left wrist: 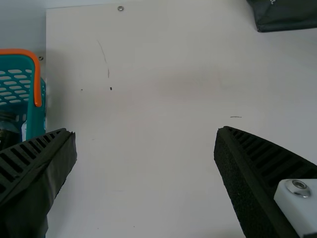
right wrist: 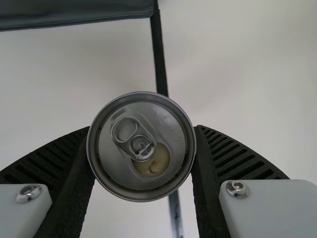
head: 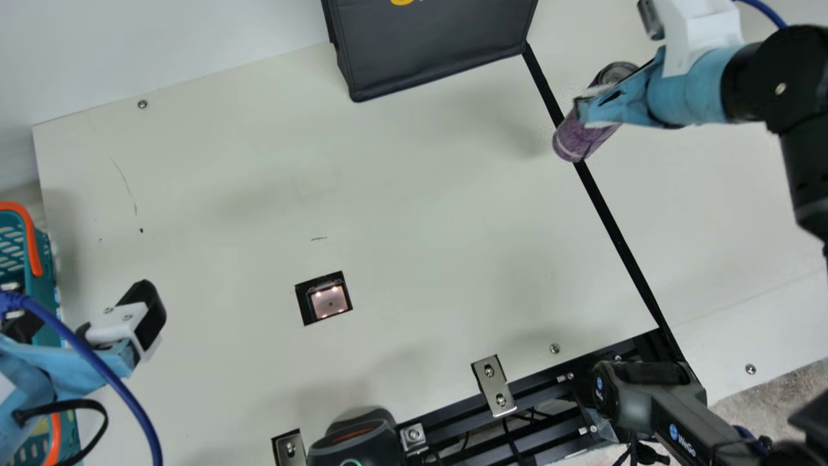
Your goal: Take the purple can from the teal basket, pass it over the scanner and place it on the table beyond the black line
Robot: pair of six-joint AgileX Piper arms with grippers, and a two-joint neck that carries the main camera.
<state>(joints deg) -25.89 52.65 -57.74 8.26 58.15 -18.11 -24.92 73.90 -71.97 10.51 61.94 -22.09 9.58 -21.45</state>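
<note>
Clasping the purple can (head: 577,141) snugly from 2 sides, the right hand (head: 590,115) hangs above the black line (head: 613,230) at the main view's 2 o'clock; the left hand (head: 87,318) gapes wide, empty, at 8 o'clock.

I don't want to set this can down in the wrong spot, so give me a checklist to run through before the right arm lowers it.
1. Right gripper has the purple can between both fingers: ok.
2. Can wholly past the black line: not ok; in the main view it overlaps the line.
3. Can read by the scanner: cannot tell.
4. Black bag apart from the can: ok.
5. Left gripper out of the way: ok; it is open, on the teal basket side of the table.
</note>
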